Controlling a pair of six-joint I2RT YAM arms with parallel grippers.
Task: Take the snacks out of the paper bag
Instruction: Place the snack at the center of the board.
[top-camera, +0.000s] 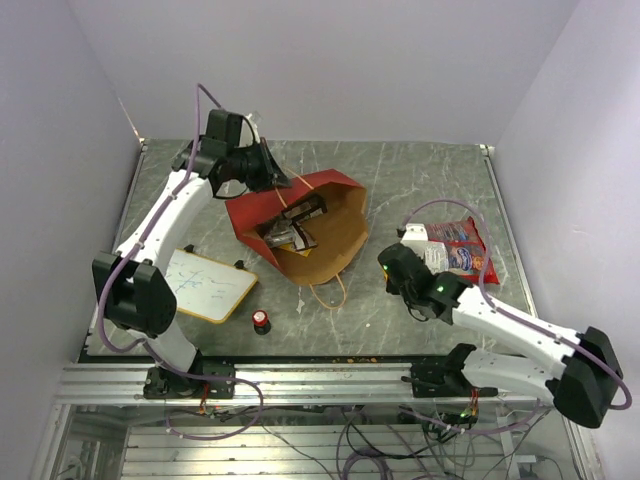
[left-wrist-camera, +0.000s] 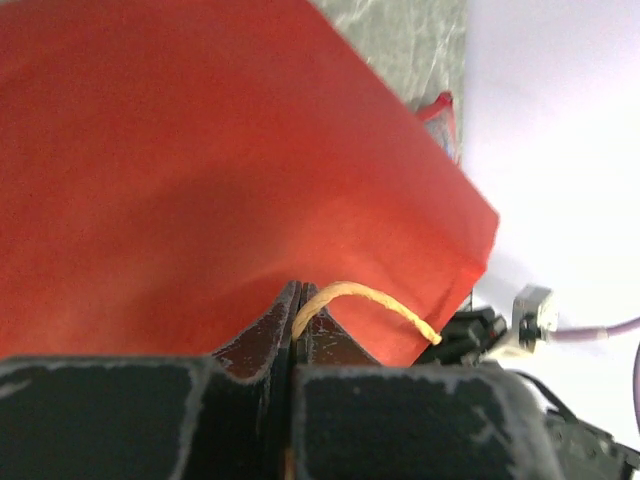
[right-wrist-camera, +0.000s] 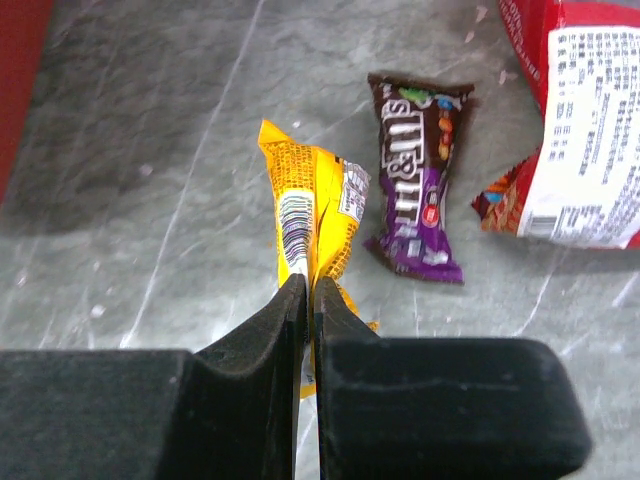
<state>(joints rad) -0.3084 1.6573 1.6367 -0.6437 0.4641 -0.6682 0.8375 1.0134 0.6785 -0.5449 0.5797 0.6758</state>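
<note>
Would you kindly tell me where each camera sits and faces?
Top external: above, behind; looks down on left arm, right arm and paper bag.
Left wrist: faces the bag's red outside past left gripper, shut on its rope handle.
Right wrist: faces the table past right gripper, shut on yellow packet.
Top and right wrist share the red chip bag.

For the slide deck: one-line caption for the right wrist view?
Right gripper shut on a yellow packet; M&M's packet and red chip bag lie beside it on the grey table.

The chip bag (right-wrist-camera: 590, 120) runs off the right wrist view's edge — snacks (top-camera: 290, 230) inside the paper bag (top-camera: 335, 250) blur together.
</note>
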